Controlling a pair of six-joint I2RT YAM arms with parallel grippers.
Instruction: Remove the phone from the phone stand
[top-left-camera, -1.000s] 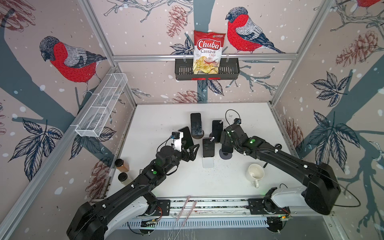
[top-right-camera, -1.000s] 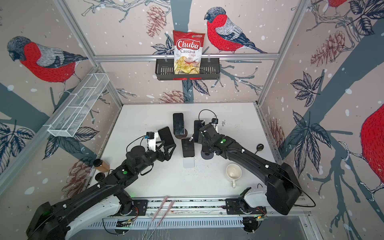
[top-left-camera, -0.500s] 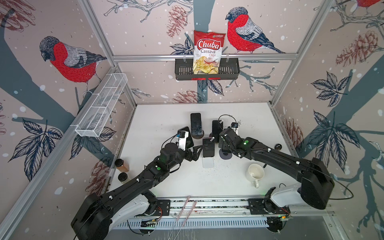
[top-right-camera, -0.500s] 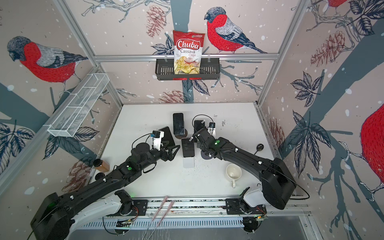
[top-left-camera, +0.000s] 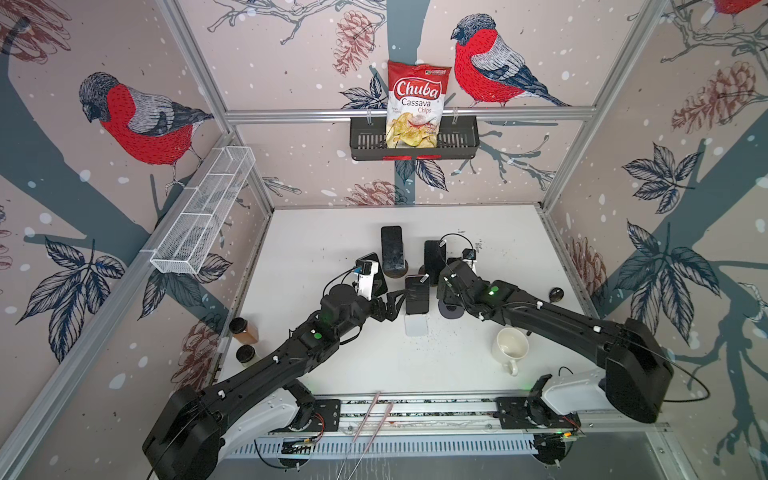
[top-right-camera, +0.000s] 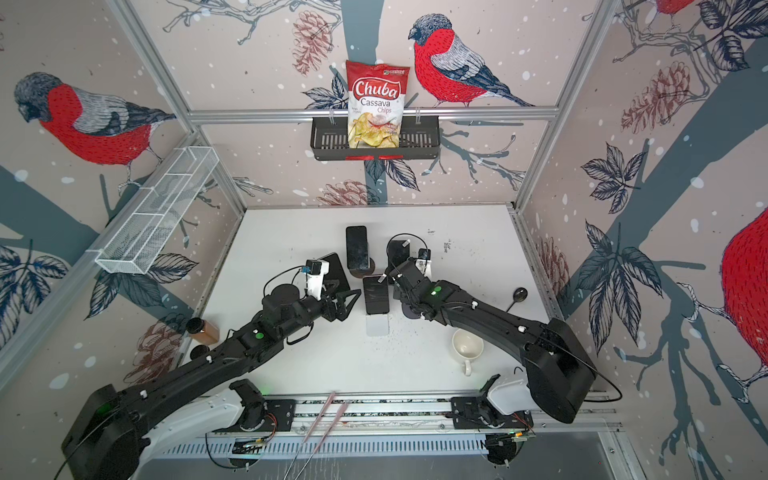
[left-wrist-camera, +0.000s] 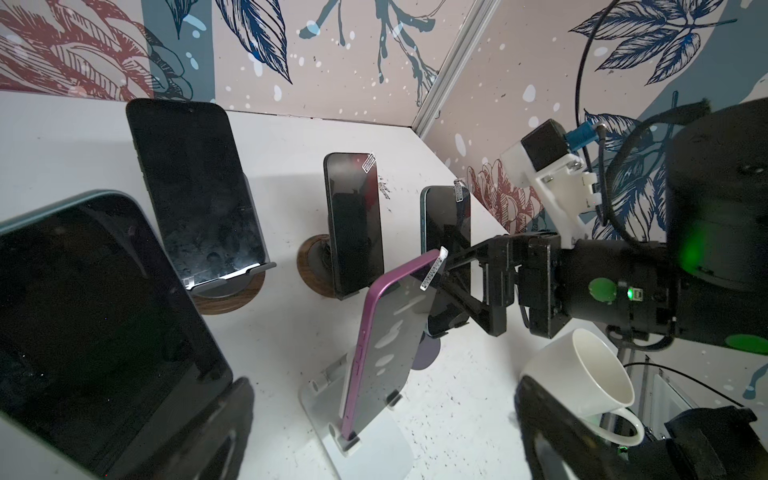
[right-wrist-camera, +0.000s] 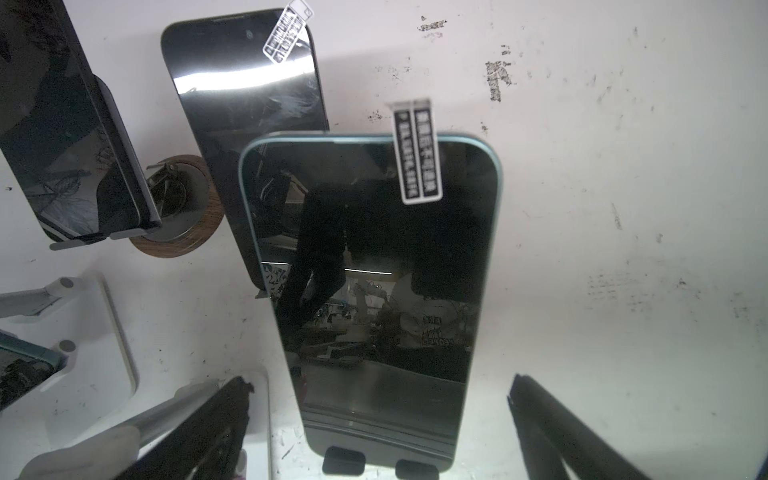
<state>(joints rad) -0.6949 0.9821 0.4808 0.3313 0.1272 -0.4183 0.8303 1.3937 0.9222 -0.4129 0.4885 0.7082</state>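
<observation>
Several dark-screened phones stand on stands mid-table. A purple-edged phone (top-left-camera: 417, 294) (left-wrist-camera: 386, 340) leans in a white phone stand (top-left-camera: 416, 326) (left-wrist-camera: 365, 440). My left gripper (top-left-camera: 397, 304) (left-wrist-camera: 382, 428) is open just left of it; in the left wrist view the phone stands ahead between the two fingers, untouched. A teal-edged phone (right-wrist-camera: 374, 270) (left-wrist-camera: 444, 224) rests on a dark round stand (top-left-camera: 451, 312). My right gripper (top-left-camera: 444, 296) (right-wrist-camera: 382, 415) is open, one finger on each side of the phone's lower part, apart from its edges.
Two more phones (top-left-camera: 392, 249) (top-left-camera: 434, 257) stand behind on wooden round bases, another (top-left-camera: 376, 274) under the left wrist. A white mug (top-left-camera: 510, 347) sits front right, two brown jars (top-left-camera: 243, 332) at the left edge. A chip bag (top-left-camera: 417, 104) hangs in the back-wall basket.
The left gripper has moved only slightly, still beside the purple-edged phone. The right gripper has moved left and down around the teal-edged phone. Both stayed open.
</observation>
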